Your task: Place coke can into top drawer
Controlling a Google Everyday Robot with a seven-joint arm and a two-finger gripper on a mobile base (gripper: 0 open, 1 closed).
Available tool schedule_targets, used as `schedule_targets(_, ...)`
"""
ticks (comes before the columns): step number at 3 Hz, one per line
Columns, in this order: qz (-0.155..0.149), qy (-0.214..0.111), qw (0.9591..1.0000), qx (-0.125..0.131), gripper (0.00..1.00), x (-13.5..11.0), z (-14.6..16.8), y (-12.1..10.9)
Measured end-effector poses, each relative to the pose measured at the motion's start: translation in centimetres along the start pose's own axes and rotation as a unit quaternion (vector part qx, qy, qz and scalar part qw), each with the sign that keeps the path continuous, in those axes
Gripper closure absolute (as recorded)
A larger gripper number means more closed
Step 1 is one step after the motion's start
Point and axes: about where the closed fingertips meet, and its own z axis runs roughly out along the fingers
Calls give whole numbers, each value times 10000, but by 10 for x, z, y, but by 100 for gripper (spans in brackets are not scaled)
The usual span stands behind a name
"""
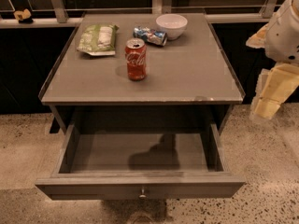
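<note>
Since the claw, spread fully open, hangs at three o'clock off the bench, a sideways reach may topple the upright coke can.

The coke can, red with white script and a silver top, stands upright on the table, left of centre. The top drawer, grey-brown with a small round knob, is pulled wide open. The gripper hangs beside the table's right edge
</note>
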Motion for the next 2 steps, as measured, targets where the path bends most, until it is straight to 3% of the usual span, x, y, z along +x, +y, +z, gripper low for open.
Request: schedule_targets(2, -660, 73, 9961, -582, 0, -57, 64, 6)
